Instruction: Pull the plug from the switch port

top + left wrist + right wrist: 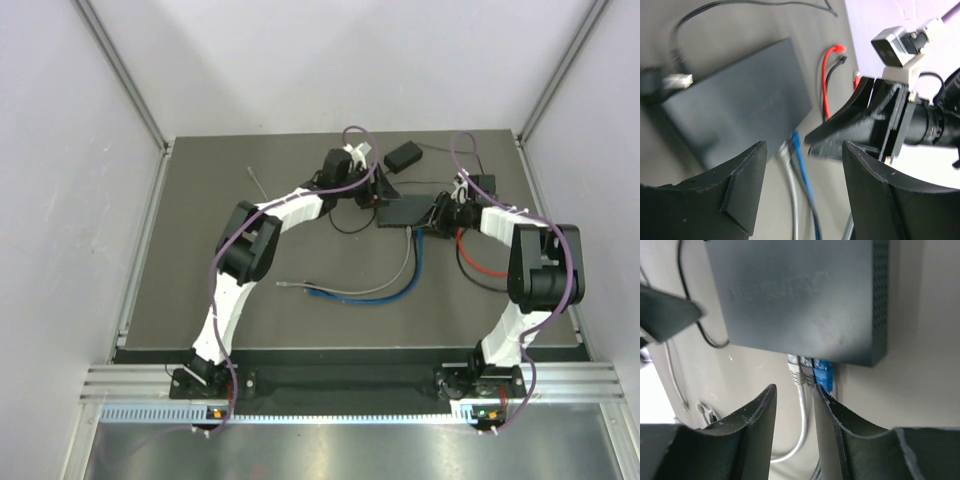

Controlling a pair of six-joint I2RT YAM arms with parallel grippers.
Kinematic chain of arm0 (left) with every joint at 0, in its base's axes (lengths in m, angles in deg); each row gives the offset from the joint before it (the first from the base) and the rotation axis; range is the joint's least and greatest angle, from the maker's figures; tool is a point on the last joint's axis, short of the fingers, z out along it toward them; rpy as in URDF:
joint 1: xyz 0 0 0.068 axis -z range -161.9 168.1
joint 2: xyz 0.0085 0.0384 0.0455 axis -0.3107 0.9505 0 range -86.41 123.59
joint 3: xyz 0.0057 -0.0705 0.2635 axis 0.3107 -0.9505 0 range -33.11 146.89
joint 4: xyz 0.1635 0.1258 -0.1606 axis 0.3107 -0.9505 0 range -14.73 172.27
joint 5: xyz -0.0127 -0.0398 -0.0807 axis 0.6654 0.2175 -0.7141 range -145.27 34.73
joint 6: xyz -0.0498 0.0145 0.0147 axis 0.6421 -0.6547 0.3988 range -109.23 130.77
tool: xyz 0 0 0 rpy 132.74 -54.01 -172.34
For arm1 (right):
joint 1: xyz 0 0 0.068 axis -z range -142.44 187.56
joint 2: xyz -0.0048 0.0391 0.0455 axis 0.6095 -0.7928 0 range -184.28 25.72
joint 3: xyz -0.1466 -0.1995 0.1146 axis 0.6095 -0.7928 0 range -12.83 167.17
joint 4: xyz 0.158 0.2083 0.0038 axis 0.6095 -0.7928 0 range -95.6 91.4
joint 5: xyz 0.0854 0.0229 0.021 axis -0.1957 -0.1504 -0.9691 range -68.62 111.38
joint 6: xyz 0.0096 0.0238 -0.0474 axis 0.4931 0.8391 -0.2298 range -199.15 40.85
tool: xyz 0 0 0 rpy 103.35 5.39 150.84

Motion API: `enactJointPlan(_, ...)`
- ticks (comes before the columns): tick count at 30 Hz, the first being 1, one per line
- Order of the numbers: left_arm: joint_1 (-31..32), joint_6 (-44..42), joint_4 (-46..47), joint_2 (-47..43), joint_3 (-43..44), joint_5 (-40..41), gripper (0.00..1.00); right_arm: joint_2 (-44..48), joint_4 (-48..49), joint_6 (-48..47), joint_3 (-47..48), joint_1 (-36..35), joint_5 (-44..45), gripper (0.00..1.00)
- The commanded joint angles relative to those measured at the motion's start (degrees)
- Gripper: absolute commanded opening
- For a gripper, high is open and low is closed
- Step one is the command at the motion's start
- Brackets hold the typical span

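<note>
On the left of the table (190, 300), the left arm reaches in from the near edge to the far middle. The left gripper (804, 165) hangs just left of the switch (408, 212), jaws wide apart with nothing between them. A thin black cord (345, 225) loops on the table beneath that arm. Behind the switch, well apart from it, lies a small black adapter block (405, 154).

The switch lies flat at the far middle of the table, between the two grippers. Three plugs sit side by side in the sockets on its near edge: a grey plug (795, 371), a dark grey plug (806, 372) and a blue plug (823, 374). A grey cable (385, 290) and a blue cable (370, 298) curve away from these toward the near left.

The right gripper (795, 390) faces the socket edge just short of the plugs. Its jaws stand narrowly apart with the grey cable in the gap, and neither finger visibly presses it. The blue plug lies right beside the right finger. A red cable (478, 268) loops on the table under the right arm.
</note>
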Motion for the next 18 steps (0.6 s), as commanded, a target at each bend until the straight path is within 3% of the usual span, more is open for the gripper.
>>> enactJointPlan(1, 2.42, 4.26, 8.86, 3.46, 6.19, 0.48, 0.66, -1.16, 5.36, -0.08, 0.19, 1.07, -2.98, 0.36)
enactJointPlan(4, 2.6, 6.29, 11.07, 7.14, 9.86, 1.62, 0.66, -1.78, 6.41, 0.09, -1.04, 2.65, -3.51, 0.29)
enactJointPlan(11, 3.39, 8.57, 10.72, 10.24, 12.09, 2.5, 0.64, -2.04, 8.0, -0.08, -3.68, 4.76, -4.92, 0.28)
enactJointPlan(15, 3.66, 7.78, 7.04, 10.06, 11.12, 3.91, 0.63, -3.27, 11.67, 1.93, -4.64, 4.76, -5.53, 0.28)
enactJointPlan(18, 3.39, 8.04, -1.04, 10.67, 12.52, 6.37, 0.61, -4.94, 13.53, 3.43, -4.91, 4.85, -5.89, 0.29)
